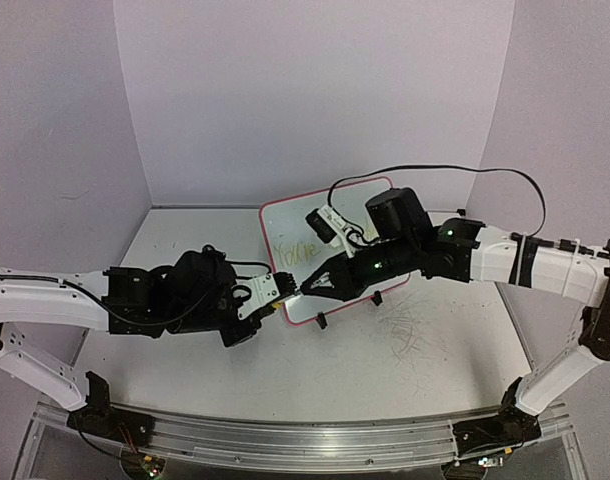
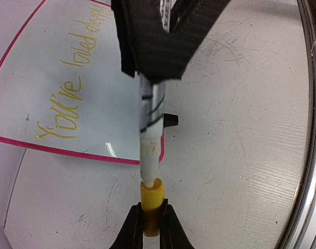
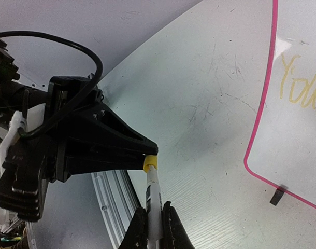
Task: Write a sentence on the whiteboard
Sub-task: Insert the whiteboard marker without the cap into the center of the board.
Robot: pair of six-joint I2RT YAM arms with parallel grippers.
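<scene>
left jaws: clamped on cap [image 2: 151,199] | right jaws: clamped on marker [image 3: 153,193], its end in cap | whiteboard [image 1: 285,225]: on desk [image 1: 185,350] just behind, sentence [image 2: 70,98] on it

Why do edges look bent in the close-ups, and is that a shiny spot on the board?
Left wrist view: wide lens bows the table edge; glare on the whiteboard near its rim. Right wrist view: table edge bows too. Top view: the sentence looks blurry.
</scene>
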